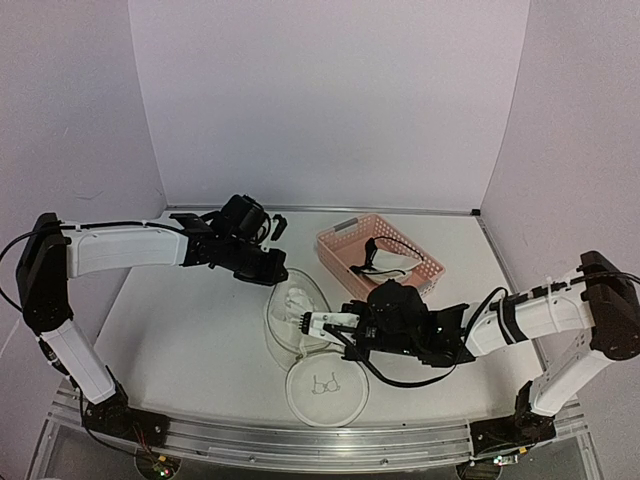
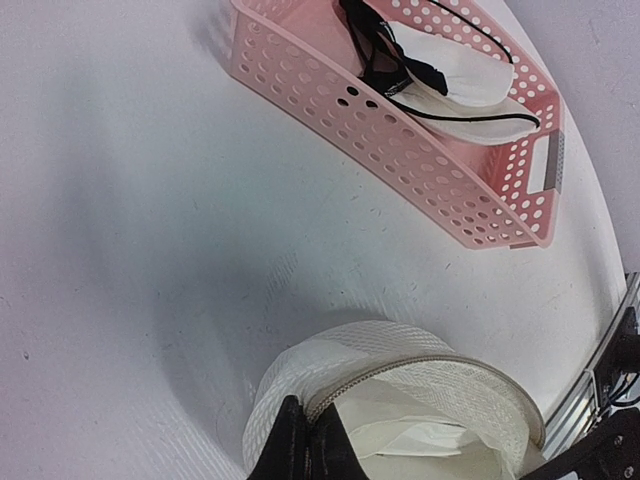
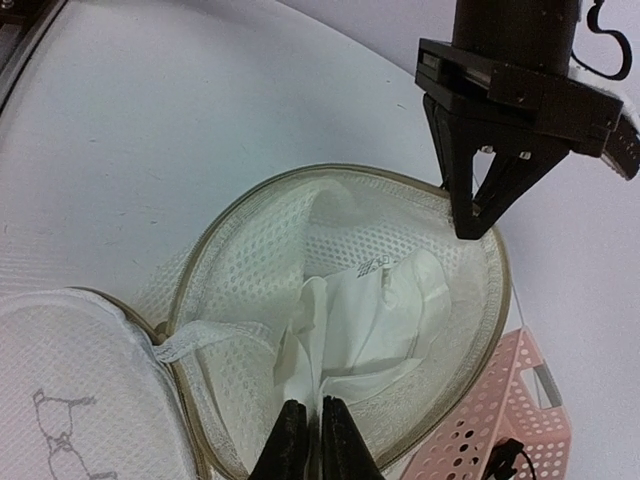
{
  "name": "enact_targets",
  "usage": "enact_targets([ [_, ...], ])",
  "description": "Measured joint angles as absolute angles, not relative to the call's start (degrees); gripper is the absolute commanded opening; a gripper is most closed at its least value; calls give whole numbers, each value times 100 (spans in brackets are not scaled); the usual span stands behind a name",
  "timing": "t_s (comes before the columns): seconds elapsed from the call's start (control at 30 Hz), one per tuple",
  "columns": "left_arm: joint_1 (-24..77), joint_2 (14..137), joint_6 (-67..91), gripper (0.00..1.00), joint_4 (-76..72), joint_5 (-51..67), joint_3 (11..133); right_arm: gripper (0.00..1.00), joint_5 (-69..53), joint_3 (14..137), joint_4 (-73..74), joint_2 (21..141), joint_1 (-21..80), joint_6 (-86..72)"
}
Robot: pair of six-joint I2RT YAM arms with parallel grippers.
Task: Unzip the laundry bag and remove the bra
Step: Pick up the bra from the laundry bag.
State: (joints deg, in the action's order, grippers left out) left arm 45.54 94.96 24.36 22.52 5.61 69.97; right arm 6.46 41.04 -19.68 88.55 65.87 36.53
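Note:
The laundry bag (image 1: 283, 337) lies unzipped near the table's front, its lid (image 1: 325, 385) with the black bra drawing flipped open toward me. A white bra (image 3: 375, 315) with a printed label lies crumpled inside the mesh pouch (image 3: 250, 250); its straps are hidden. My right gripper (image 3: 316, 418) is shut on the bra's near fold, inside the pouch (image 1: 303, 322). My left gripper (image 2: 308, 428) is shut on the pouch's far rim by the zipper seam (image 2: 400, 362), and shows in the right wrist view (image 3: 472, 222) and the top view (image 1: 281, 279).
A pink lattice basket (image 1: 337, 248) stands behind and right of the bag, holding another white garment with black straps (image 2: 455, 80). Its corner (image 3: 490, 420) is close to the pouch's right rim. White walls enclose the table on three sides.

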Motion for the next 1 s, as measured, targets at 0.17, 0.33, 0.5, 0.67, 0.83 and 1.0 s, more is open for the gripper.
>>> enact_targets([
  [0.17, 4554, 9498, 2436, 0, 2252, 580, 6997, 5, 1063, 4097, -2259, 8855, 6733, 3972],
  [0.33, 4554, 9504, 2434, 0, 2252, 587, 6997, 0, 1439, 4071, -2510, 8847, 6823, 4141],
  [0.5, 4554, 9504, 2434, 0, 2252, 609, 6997, 0, 1669, 4066, -2652, 8722, 6836, 4156],
  [0.67, 4554, 9504, 2436, 0, 2252, 652, 6997, 0, 1848, 4171, -2773, 8643, 6834, 4005],
  [0.83, 4554, 9504, 2436, 0, 2252, 733, 6997, 0, 1988, 4473, -2777, 8643, 6827, 3520],
  [1.0, 4554, 9504, 2434, 0, 2252, 755, 6997, 0, 2023, 4777, -2738, 8641, 6720, 2792],
])
